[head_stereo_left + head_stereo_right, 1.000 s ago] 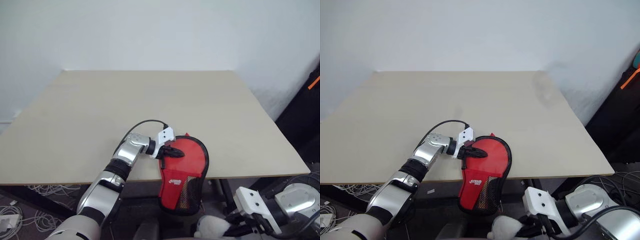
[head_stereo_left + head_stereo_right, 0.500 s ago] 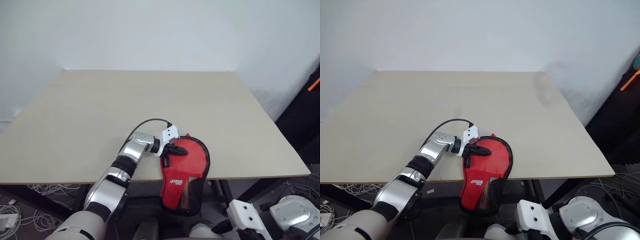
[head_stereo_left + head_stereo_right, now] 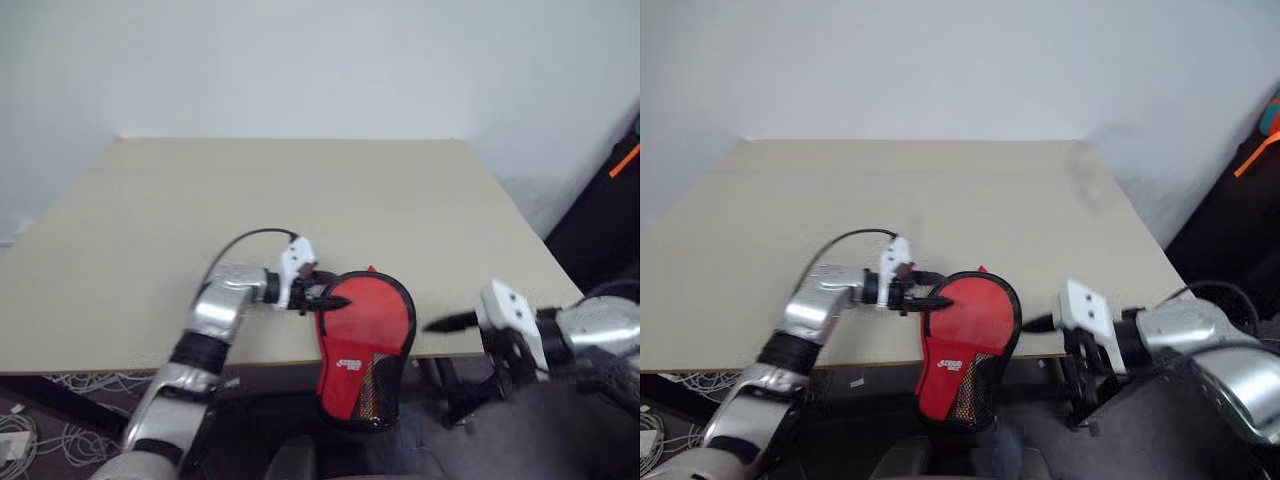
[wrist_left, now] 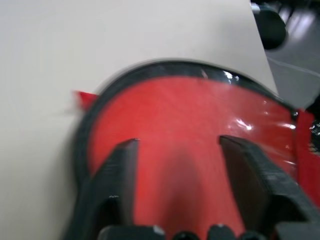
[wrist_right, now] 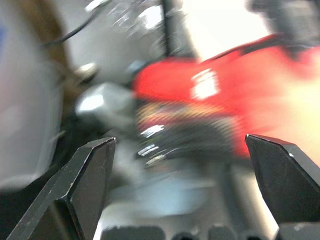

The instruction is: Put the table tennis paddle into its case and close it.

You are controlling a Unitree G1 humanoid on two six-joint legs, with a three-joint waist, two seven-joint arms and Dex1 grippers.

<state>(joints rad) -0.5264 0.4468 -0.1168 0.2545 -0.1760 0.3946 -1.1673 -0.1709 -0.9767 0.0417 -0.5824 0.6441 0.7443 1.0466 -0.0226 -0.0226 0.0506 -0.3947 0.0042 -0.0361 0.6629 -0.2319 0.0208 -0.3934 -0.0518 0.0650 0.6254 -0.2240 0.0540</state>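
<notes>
While the worktop (image 3: 300,190) carries nothing besides the case (image 3: 366,345), I read the layout as a staging choice: the case lies at the near edge, its round end resting on the surface and its black mesh end hanging over the edge toward me. That overhang gives my right arm something to reach from below and the side, and I judge that is why it sits so close to the lip.

My left arm stretches across the near part of the worktop, and its gripper (image 3: 318,294) is at the round end of the case, over the case's left rim. In the left wrist view the two fingers (image 4: 120,172) stand apart with the red fabric between and beyond them, clamped on nothing. I take this as a hand that has just let go of the round end and is moving up and away from it.

My right gripper (image 3: 470,372) hangs off the worktop's near edge, just to the right of the dangling end, its fingers (image 5: 85,175) spread wide and empty, aimed toward the case.

As for the case's long axis, it runs from the worktop out over the edge, round end away from me, mesh end nearest. I cannot tell whether the paddle is inside, nor whether the zip is closed.
</notes>
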